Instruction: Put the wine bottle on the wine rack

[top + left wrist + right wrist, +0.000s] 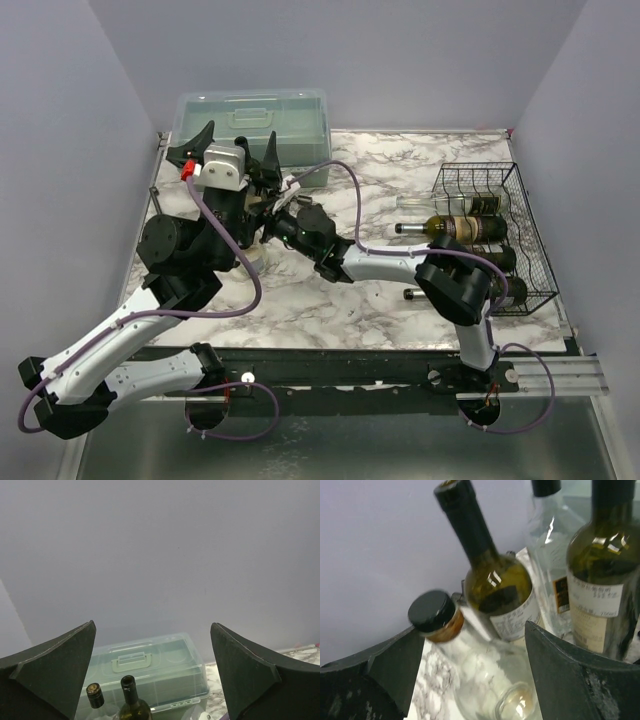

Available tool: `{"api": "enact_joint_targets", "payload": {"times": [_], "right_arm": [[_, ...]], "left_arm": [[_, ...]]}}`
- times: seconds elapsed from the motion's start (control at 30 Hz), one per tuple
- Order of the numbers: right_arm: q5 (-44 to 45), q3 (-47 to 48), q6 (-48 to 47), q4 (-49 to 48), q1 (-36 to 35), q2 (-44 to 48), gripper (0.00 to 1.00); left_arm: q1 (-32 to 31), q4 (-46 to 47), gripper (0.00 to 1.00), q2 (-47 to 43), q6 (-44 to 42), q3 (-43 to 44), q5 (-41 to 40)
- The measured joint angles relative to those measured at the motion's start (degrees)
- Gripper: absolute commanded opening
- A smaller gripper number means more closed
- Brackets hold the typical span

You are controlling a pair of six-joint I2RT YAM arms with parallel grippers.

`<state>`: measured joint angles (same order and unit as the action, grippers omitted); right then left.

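Note:
The black wire wine rack (520,240) stands at the table's right edge, with several bottles lying in it. In the right wrist view, a clear bottle (485,670) with a black cap and amber neck leans tilted and blurred between my open fingers. A green bottle with a dark neck (495,590), a clear bottle (547,535) and another green bottle (602,580) stand behind it. My right gripper (474,630) reaches left across the table (265,215) and is partly hidden under the left arm. My left gripper (240,135) is open and raised, and its view (152,625) shows two bottle tops (129,685) below.
A translucent grey-green plastic box with a handle (250,120) stands at the back left, behind the bottles (150,665). The left arm's body (180,250) looms over the bottle group. Purple cables (350,185) loop over the marble table (380,170). Grey walls close in the back and sides.

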<state>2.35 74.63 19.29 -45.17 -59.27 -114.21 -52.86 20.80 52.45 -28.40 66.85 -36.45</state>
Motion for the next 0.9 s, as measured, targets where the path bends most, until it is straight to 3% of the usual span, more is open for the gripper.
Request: {"api": "enact_joint_targets", "payload": {"times": [0.43, 0.9], "right_arm": [[4.4, 7.2, -2.6, 0.9, -1.6, -5.6, 0.54], [10.1, 2.6, -7.1, -3.3, -1.3, -3.7, 0.02]], "left_arm": [[1.9, 1.0, 0.99, -1.2, 1.7, -2.5, 0.4], [1.9, 3.9, 0.98, -2.4, 1.8, -6.2, 1.1]]}}
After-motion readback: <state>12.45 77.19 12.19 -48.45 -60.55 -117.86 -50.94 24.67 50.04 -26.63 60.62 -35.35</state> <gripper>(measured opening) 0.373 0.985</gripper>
